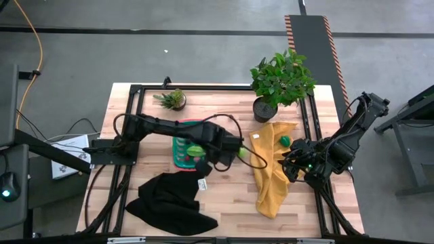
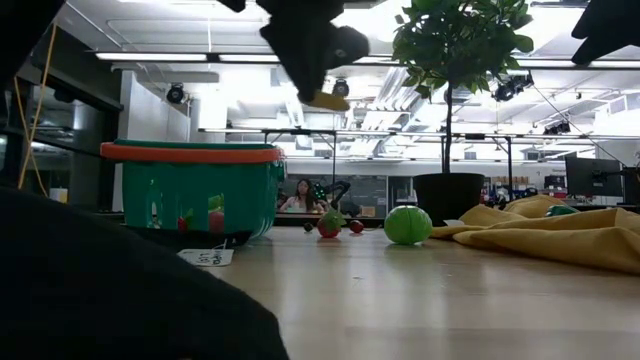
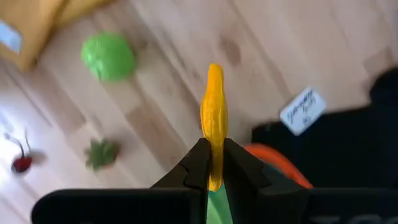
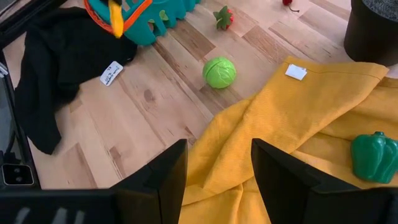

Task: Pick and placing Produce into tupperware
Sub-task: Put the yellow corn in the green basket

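My left gripper [image 3: 214, 165] hangs over the right end of the teal tupperware [image 2: 190, 190], shut on a long yellow piece of produce [image 3: 214, 106]. In the tupperware [image 1: 183, 157] lie a green piece [image 1: 195, 150] and small red ones. On the wood to its right rest a green ball [image 4: 219, 72], a strawberry [image 4: 222, 17] and a cherry [image 3: 22, 163]. A green pepper [image 4: 376, 157] lies on the yellow cloth [image 4: 298, 118]. My right gripper [image 4: 217, 180] stands open above that cloth, at the table's right. My left gripper pinches the yellow piece toward one end [image 3: 214, 163] between its two fingers. The fingers come from above, pointing down, and lie across the piece. The piece is held roughly level at the fingertips [image 2: 326, 100], clear of the tupperware and the table.
A black cloth [image 1: 169, 196] with a white tag [image 4: 112, 73] lies at the near left beside the tupperware. A potted plant [image 1: 279, 85] stands at the far right and a small one [image 1: 173, 99] at the far left. Bare wood shows between the two cloths.
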Tool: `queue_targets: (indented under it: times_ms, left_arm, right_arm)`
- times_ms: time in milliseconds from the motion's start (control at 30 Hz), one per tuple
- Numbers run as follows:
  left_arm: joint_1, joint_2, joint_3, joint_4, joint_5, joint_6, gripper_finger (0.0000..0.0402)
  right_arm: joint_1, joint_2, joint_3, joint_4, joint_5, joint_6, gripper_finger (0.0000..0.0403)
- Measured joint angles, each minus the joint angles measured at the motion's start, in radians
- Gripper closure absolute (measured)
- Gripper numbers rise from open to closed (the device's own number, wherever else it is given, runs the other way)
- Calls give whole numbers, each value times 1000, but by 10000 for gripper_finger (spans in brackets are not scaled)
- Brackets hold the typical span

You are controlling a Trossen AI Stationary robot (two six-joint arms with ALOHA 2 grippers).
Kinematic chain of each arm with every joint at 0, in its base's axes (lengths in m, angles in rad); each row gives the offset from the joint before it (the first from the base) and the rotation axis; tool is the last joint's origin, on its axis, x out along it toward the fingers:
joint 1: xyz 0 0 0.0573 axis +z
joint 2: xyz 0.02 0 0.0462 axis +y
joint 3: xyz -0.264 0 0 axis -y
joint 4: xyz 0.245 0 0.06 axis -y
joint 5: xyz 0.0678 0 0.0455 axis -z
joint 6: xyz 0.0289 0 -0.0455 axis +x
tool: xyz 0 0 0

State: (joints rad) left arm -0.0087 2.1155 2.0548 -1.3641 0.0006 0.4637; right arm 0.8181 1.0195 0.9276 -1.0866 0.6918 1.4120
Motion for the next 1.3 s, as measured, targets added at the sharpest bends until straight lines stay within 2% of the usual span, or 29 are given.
queue_targets:
  times_ms: [333, 867, 1100, 1300]
  left_arm:
    - [66, 0, 10, -214, -39, -44, 373]
    - [155, -30, 3, -206, -37, -137, 373]
    - [161, -123, -80, -205, -28, -158, 373]
    - [161, -207, -221, -206, -28, -183, 373]
  right_arm:
    - [0, 0, 0, 0, 16, 0, 234]
    - [0, 0, 0, 22, 23, 4, 234]
    - [0, 0, 0, 23, 24, 4, 234]
    - [0, 0, 0, 26, 24, 5, 234]
